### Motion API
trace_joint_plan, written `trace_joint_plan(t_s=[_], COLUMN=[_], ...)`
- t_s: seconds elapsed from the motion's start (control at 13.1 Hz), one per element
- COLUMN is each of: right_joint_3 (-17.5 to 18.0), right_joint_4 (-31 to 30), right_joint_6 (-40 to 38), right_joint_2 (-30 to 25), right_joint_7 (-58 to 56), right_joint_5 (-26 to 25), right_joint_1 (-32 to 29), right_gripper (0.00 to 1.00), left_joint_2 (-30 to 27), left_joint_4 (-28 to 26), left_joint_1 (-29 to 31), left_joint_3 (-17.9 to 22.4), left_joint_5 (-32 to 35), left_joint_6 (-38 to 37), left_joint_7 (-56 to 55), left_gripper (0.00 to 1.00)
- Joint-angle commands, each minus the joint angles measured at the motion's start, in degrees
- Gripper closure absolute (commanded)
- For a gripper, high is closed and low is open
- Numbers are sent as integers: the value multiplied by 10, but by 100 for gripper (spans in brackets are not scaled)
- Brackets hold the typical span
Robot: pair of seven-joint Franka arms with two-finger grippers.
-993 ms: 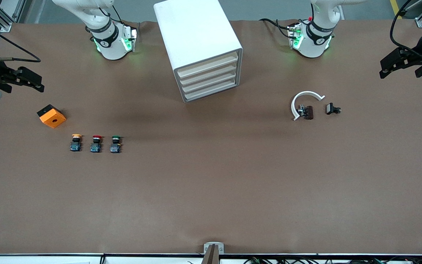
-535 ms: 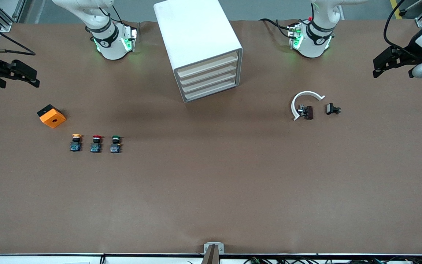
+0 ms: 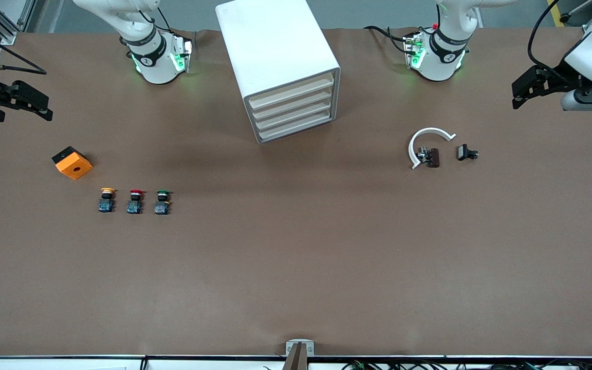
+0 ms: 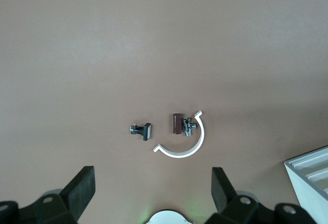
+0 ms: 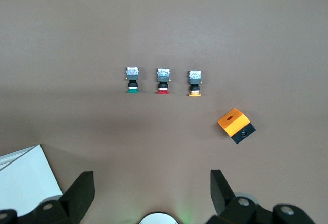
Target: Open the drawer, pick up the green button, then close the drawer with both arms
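The white cabinet [image 3: 275,56] stands between the arm bases, and all four cream-fronted drawers [image 3: 292,110] are shut. The green-capped button [image 3: 162,202] lies on the table toward the right arm's end, beside the red one and the yellow one. It also shows in the right wrist view [image 5: 132,80]. My right gripper [image 3: 44,107] is open and empty, up over the table's edge at that end; its jaws stand wide apart in its wrist view [image 5: 151,190]. My left gripper [image 3: 518,95] is open and empty over the other end, as its wrist view [image 4: 154,188] shows.
An orange and black box [image 3: 72,163] lies near the three buttons. A white C-shaped ring [image 3: 428,137], a brown part [image 3: 433,157] and a small black part [image 3: 465,152] lie toward the left arm's end. A cabinet corner [image 4: 310,175] shows in the left wrist view.
My left gripper has moved in over the table toward the cabinet. My right gripper has shifted slightly toward its end of the table. Nothing on the table has moved.
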Motion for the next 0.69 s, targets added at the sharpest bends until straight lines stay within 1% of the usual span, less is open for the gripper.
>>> trace_joint_plan(t_s=[0.0, 0.23, 0.61], right_joint_3=[0, 1, 1], right_joint_4=[9, 10, 12], right_joint_6=[-9, -16, -12], right_joint_2=[3, 3, 4], right_joint_7=[1, 1, 0], right_joint_5=[-1, -1, -2], right_joint_1=[4, 4, 4], right_gripper=[0, 0, 0], left_joint_2=[-6, -6, -6], left_joint_4=[0, 4, 6], left_joint_1=[3, 9, 10], left_joint_3=[-2, 6, 6], left_joint_5=[-4, -15, -18], left_joint_6=[-1, -4, -4], left_joint_7=[11, 11, 11], left_gripper=[0, 0, 0])
